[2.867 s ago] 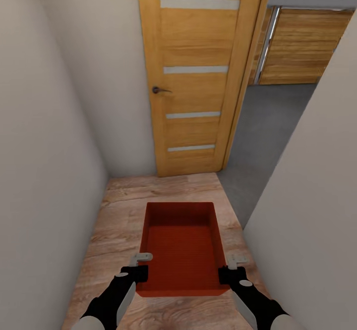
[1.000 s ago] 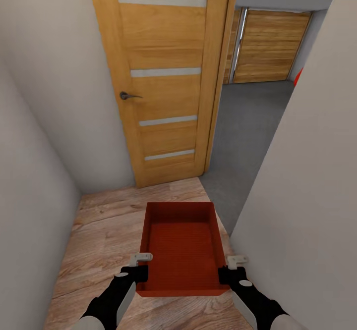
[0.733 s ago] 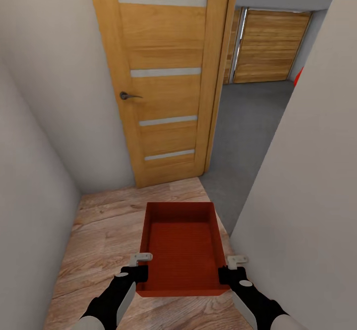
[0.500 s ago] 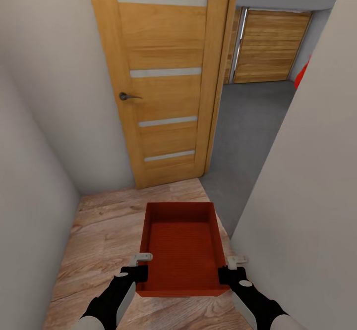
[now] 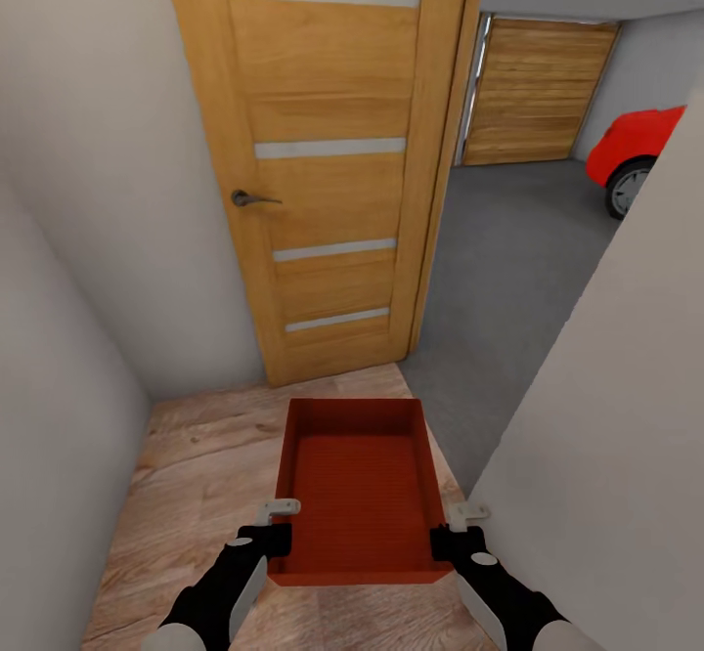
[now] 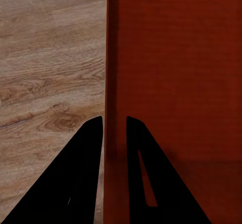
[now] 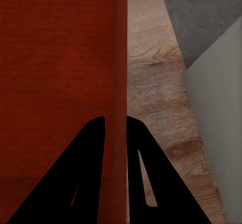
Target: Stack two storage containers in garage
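Spanning the corridor, light wood planks point(image 5: 196, 455) give way to grey garage floor point(image 5: 508, 270) beside a wooden door point(image 5: 328, 152); the head view alone shows the red car point(image 5: 636, 148). Left tool point(image 6: 115, 125) and right tool point(image 7: 116, 125) each pinch a side wall of the storage container point(image 5: 357, 490), carried between them.

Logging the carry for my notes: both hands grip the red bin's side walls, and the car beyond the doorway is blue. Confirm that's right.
One detail is wrong: the car is red, not blue, as the head view shows. The rest stands: the left hand and right hand grip the side walls of the red bin.
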{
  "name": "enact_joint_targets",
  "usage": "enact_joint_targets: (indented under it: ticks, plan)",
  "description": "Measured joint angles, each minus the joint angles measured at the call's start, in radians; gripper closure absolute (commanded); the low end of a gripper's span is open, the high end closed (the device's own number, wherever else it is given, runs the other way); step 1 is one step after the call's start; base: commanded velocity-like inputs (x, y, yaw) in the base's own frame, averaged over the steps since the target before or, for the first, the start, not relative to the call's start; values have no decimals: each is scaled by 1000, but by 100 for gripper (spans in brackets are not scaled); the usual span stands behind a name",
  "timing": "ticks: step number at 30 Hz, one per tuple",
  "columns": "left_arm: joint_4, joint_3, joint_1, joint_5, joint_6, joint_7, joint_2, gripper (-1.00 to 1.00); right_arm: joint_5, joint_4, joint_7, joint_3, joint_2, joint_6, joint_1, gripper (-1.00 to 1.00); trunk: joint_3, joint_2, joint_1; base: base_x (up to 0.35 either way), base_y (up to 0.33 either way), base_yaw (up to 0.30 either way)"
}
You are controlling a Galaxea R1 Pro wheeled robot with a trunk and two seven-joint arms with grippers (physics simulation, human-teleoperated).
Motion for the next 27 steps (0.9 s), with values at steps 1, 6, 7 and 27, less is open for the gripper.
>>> enact_joint_targets:
  ticks: [1, 6, 7, 27]
  plan:
    - [0, 0, 0, 1, 0, 0, 0, 100, 0, 0, 0, 0, 0, 0, 0, 100, 0, 0, 0, 80, 12, 0]
    - [1, -2, 0, 3, 0, 3, 0, 100, 0, 0, 1, 0, -1, 0, 0, 100, 0, 0, 0, 30, 5, -84]
    - [1, -3, 0, 4, -1, 3, 0, 100, 0, 0, 1, 0, -1, 0, 0, 100, 0, 0, 0, 9, 1, -203]
    - [0, 5, 0, -9, 1, -4, -1, 100, 2, 1, 2, -3, 0, 0, 0, 100, 0, 0, 0, 98, 80, -123]
